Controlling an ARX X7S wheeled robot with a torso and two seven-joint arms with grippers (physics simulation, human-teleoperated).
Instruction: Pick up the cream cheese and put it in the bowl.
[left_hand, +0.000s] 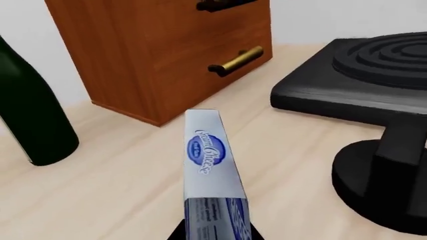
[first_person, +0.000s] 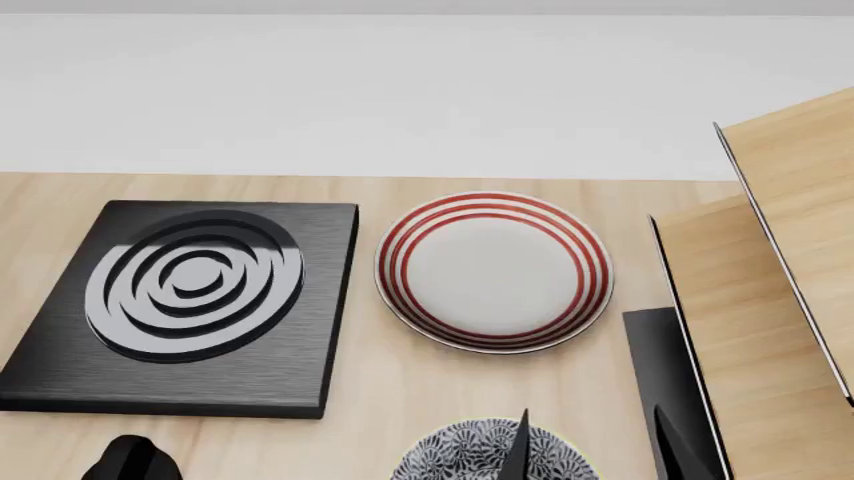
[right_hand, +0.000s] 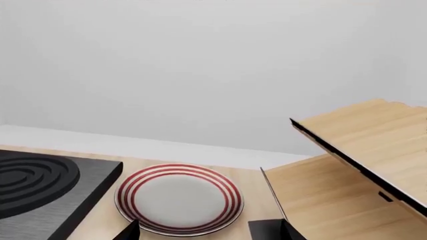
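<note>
In the left wrist view my left gripper (left_hand: 215, 236) is shut on the cream cheese (left_hand: 208, 155), a pale blue-grey box with a blue oval logo. The box sticks out from the jaws over the wooden table. The black-and-white patterned bowl (first_person: 461, 458) shows only partly at the bottom edge of the head view; neither wrist view shows it. My right gripper (right_hand: 207, 234) is open and empty, its fingertips (right_hand: 130, 231) wide apart and facing the plate. One thin dark finger (first_person: 518, 450) shows over the bowl in the head view. The left gripper and the box are out of the head view.
A white plate with red rings (first_person: 494, 270) lies mid-table, a black stove plate (first_person: 187, 300) to its left. A wooden cabinet (first_person: 774, 300) stands at the left, with drawers and a brass handle (left_hand: 237, 60). A dark green bottle (left_hand: 30, 115) and a black round base (left_hand: 380, 185) stand near the held box.
</note>
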